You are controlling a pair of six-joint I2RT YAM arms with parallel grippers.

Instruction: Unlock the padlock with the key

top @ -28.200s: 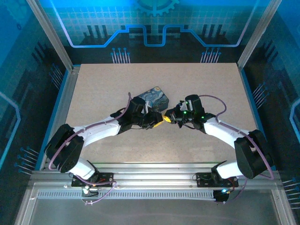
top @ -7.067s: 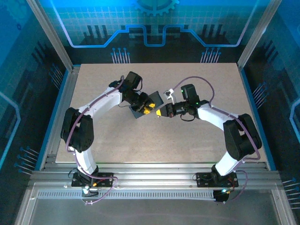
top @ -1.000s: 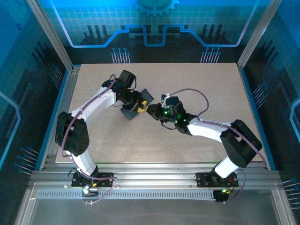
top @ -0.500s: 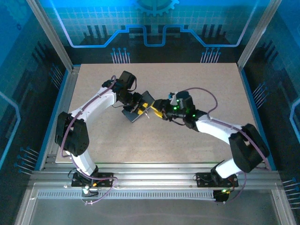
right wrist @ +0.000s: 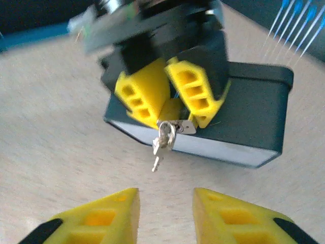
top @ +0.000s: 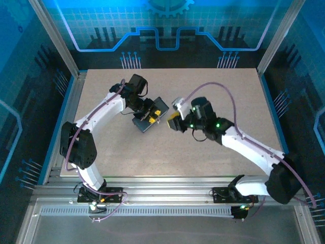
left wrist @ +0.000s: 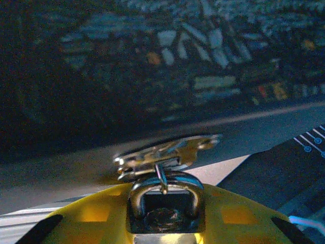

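Between my left fingers (right wrist: pixel 144 94) sat the padlock (left wrist: pixel 167 183), clamped tight, with its thin shackle showing between the tips. Just ahead of my right fingers (right wrist: pixel 96 223), which stood parted and empty above the surface (right wrist: pixel 45 127), the key (right wrist: pixel 163 136) dangled from the padlock, apart from both tips. I could not tell whether it sat in the keyhole. Behind my left fingers was the dark tin (right wrist: pixel 254 117).

I judged the key to be light, stiff, thin, slick metal, free to swing, so a careless close would knock it aside. Its flat head near the top looked the best place to pinch, broad faces against my right fingers, leaving the blade free. The padlock seemed small and hard, likely to twist under a turn, so my left hold needed to be firm.
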